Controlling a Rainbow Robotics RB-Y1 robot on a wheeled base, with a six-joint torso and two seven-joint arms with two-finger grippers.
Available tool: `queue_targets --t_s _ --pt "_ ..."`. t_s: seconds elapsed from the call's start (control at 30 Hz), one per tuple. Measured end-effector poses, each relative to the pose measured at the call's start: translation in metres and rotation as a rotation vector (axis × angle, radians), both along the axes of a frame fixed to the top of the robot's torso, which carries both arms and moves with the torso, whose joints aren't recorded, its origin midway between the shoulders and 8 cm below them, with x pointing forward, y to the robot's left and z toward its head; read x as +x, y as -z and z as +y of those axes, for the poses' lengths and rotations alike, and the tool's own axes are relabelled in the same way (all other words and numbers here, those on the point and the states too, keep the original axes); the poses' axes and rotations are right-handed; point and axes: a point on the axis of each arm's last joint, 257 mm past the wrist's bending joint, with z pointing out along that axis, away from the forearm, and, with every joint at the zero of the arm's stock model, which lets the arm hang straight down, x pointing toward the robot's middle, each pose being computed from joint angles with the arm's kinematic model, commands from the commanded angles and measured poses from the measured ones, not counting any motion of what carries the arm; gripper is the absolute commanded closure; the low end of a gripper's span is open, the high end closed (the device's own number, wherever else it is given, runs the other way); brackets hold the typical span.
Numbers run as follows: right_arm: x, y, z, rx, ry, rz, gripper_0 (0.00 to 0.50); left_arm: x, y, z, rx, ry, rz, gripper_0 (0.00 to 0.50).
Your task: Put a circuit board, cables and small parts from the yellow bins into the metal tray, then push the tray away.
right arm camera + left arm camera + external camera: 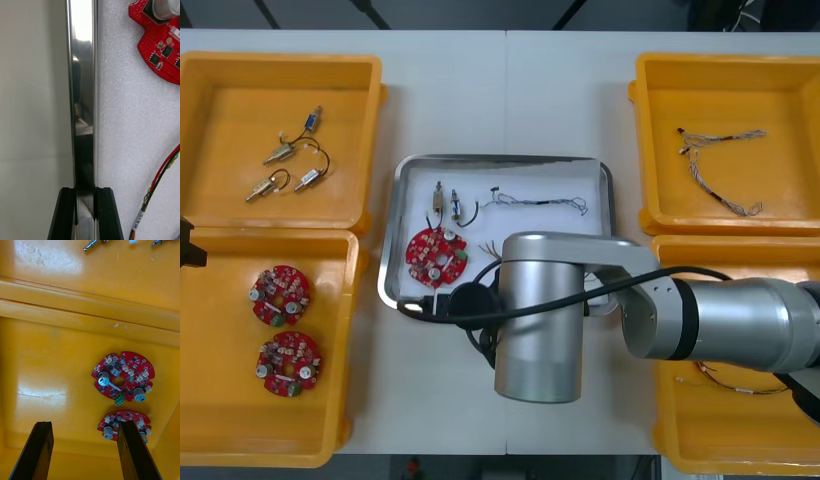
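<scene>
Clamped in the right gripper (pixel 85 189) is the metal tray (pixel 83 93) rim, seemingly so that it can be pushed away; a circuit board (pixel 153 41) is seen just beyond. The left gripper (pixel 85 423) is held spread over a yellow bin (pixel 56 352).

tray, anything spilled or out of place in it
Nothing stands out. The circuit board, small metal parts and cable all lie inside the metal tray; the right gripper is shut on its rim. The left gripper hangs open over a yellow bin.
</scene>
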Motion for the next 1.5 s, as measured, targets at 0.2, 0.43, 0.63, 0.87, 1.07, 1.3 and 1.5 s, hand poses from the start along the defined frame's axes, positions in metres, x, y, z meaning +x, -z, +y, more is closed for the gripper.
queue_targets --t_s 0.2,0.43,0.63,0.87,1.07,1.3,1.5 --pt "0.033 -0.029 -0.008 0.014 0.042 -0.052 0.5 0.0 0.0 0.0 0.0 0.0 0.0 0.0" --pt "0.077 -0.049 -0.017 -0.005 0.08 -0.119 0.5 0.0 0.0 0.0 0.0 0.0 0.0 0.0" --pt "0.119 -0.057 -0.015 0.022 0.074 -0.167 0.5 0.0 0.0 0.0 0.0 0.0 0.0 0.0" --pt "0.159 -0.064 -0.029 -0.056 0.005 -0.208 0.5 0.0 0.0 0.0 0.0 0.001 0.0 0.0" --pt "0.193 -0.072 -0.032 -0.004 0.019 -0.217 0.5 0.0 0.0 0.0 0.0 0.001 0.0 0.0" --pt "0.232 -0.087 -0.036 0.015 -0.003 -0.263 0.5 0.0 0.0 0.0 0.0 0.001 0.0 0.0" --pt "0.249 -0.096 -0.03 0.067 -0.011 -0.302 0.5 0.0 0.0 0.0 0.001 0.001 0.0 0.0"
